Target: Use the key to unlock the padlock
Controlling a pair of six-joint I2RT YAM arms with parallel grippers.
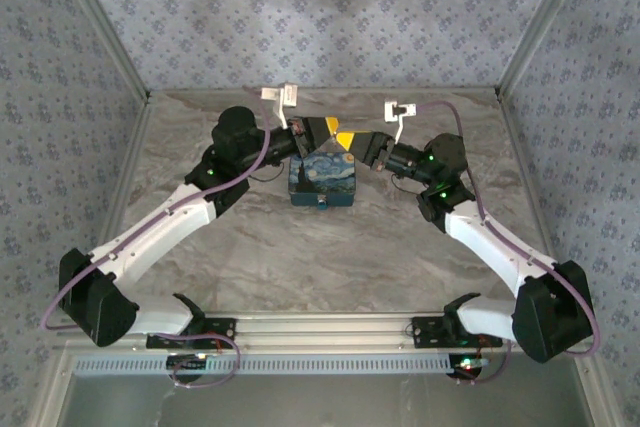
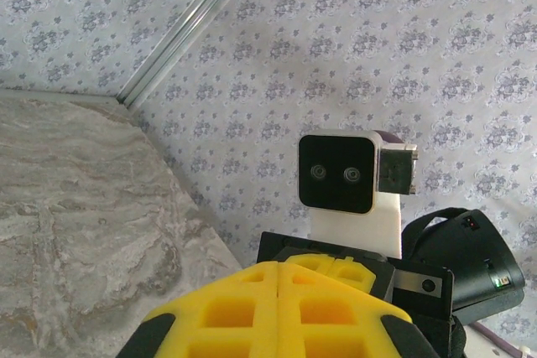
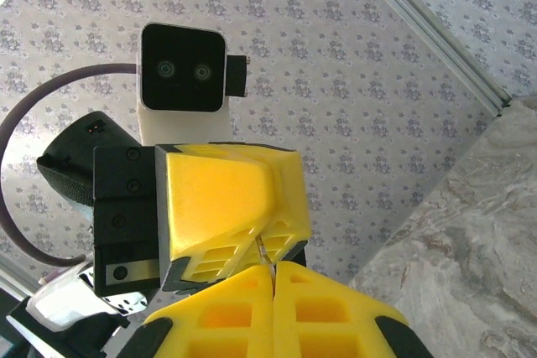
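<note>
My two grippers meet tip to tip above the table's middle. The left gripper (image 1: 322,130) has its yellow jaws pressed together, seen close up in its own wrist view (image 2: 278,267). The right gripper (image 1: 347,137) faces it, jaws likewise together (image 3: 274,267). A thin silver strip, the key (image 3: 265,251), runs from the seam of the right gripper into the seam of the left gripper's fingers (image 3: 222,199); both pinch it. Beyond my left fingertips, the right gripper's yellow fingertips (image 2: 357,270) show. The padlock is at the clasp on the front of the starry box.
A box printed with a blue starry painting (image 1: 322,182) sits on the marble table (image 1: 250,247) just below the meeting grippers. Patterned walls close in the back and both sides, with metal frame posts (image 2: 189,23) at the corners.
</note>
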